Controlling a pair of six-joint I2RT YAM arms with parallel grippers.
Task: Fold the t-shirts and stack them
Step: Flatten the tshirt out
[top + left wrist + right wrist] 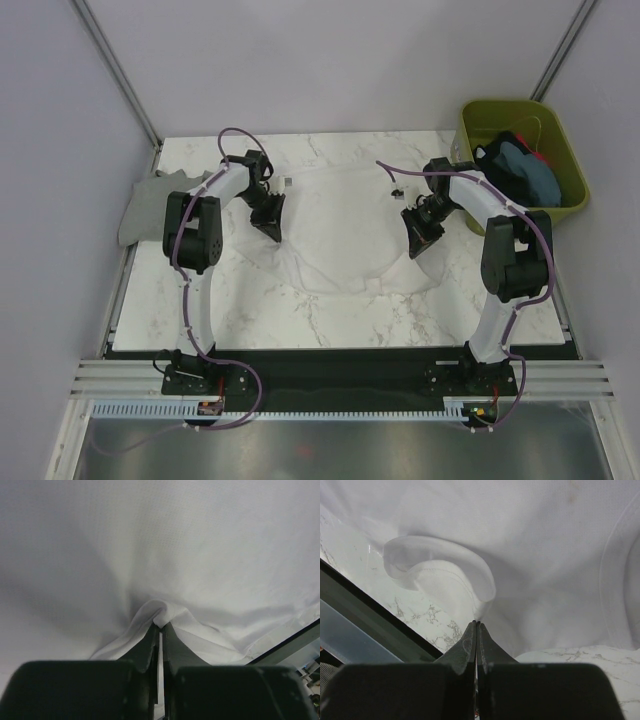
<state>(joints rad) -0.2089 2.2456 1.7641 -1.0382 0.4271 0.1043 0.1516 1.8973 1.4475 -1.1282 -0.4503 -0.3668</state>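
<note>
A large white t-shirt lies spread across the middle of the marble table. My left gripper sits on its left side. In the left wrist view this gripper is shut on a raised pinch of the white t-shirt. My right gripper is at the shirt's right side. In the right wrist view it is shut on the white t-shirt just below a curled hem. A grey t-shirt hangs over the table's left edge. Blue-teal and dark t-shirts are piled in the bin.
The olive-green plastic bin stands off the table's back right corner. Bare marble and the table's dark edge lie close to my right gripper. Grey walls close in the back and both sides.
</note>
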